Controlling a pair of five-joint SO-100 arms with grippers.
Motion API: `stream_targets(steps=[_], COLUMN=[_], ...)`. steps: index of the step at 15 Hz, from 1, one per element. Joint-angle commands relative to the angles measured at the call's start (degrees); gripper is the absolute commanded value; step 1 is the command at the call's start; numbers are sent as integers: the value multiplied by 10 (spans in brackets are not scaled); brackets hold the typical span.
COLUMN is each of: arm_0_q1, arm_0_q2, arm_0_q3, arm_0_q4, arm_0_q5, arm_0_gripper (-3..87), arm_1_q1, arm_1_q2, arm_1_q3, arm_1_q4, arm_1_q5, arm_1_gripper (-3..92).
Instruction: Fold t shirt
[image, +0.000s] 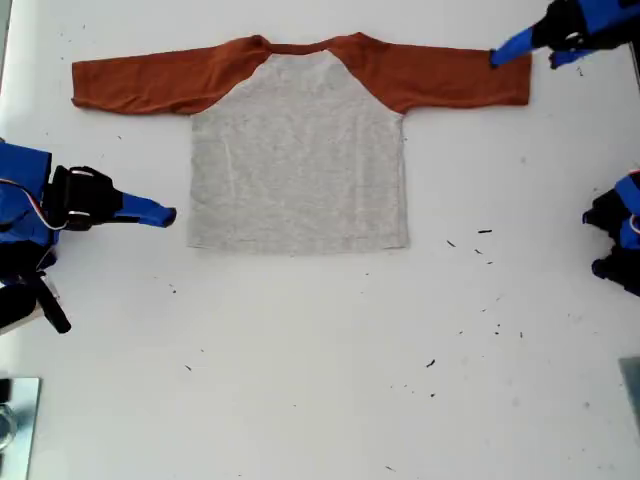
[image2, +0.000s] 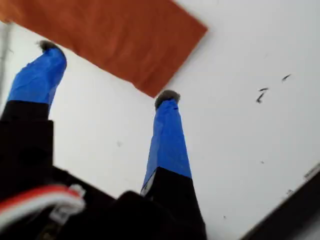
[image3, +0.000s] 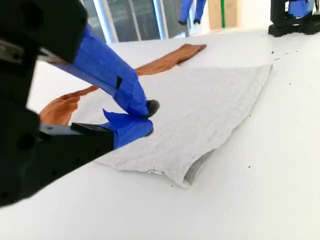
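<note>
Near the hem corner, at the exterior view's left, our second end effector (image3: 142, 117) waits with tips together, empty. The t shirt (image: 298, 150) lies spread flat on the counter (image: 320, 380), ready for folding. Farthest, our first end effector (image2: 107, 75) stands apart over the sleeve cuff (image2: 150, 70), poised to pinch.

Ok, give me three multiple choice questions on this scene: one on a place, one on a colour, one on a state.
1. Where is my first claw? A at a sleeve cuff; B at the hem; C at the neckband.
2. The sleeves of the t shirt are: A blue; B rust-orange; C green.
3. The t shirt lies: A folded in half; B bunched up; C spread flat.
Answers: A, the orange cuff end shows between its open tips; B, both sleeves are rust-orange; C, body and sleeves lie stretched out.
</note>
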Motion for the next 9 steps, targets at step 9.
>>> stream_targets(steps=[9], arm_0_q1=[-10], arm_0_q2=[3], arm_0_q3=[4], arm_0_q4=[3], arm_0_q5=[17], arm_0_gripper=[-3], arm_1_q1=[17], arm_1_q2=[-173], arm_1_q3=[65], arm_1_q4=[-238], arm_1_q5=[-9], arm_1_gripper=[34])
